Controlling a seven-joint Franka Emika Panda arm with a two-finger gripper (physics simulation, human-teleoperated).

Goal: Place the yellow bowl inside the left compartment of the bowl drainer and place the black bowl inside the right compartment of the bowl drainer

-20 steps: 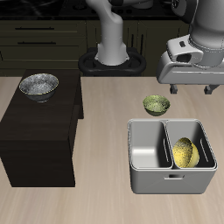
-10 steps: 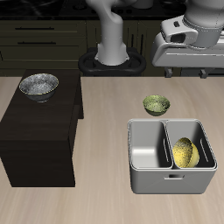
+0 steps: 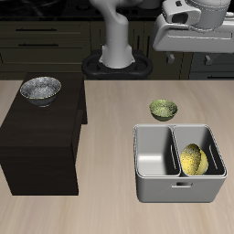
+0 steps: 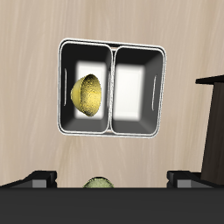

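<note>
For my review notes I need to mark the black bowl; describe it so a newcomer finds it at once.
Start at the dark cabinet standing on the table. The black bowl sits alone on its top, near the back corner. It is larger than the yellow bowl in the bowl drainer and the olive-green bowl, and it alone is dark with silvery speckles.

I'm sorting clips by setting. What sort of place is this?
Probably a simulated kitchen: dark cabinets line the back, and a wooden table holds a metal bowl drainer and bowls, one a yellow bowl in the drainer.
</note>
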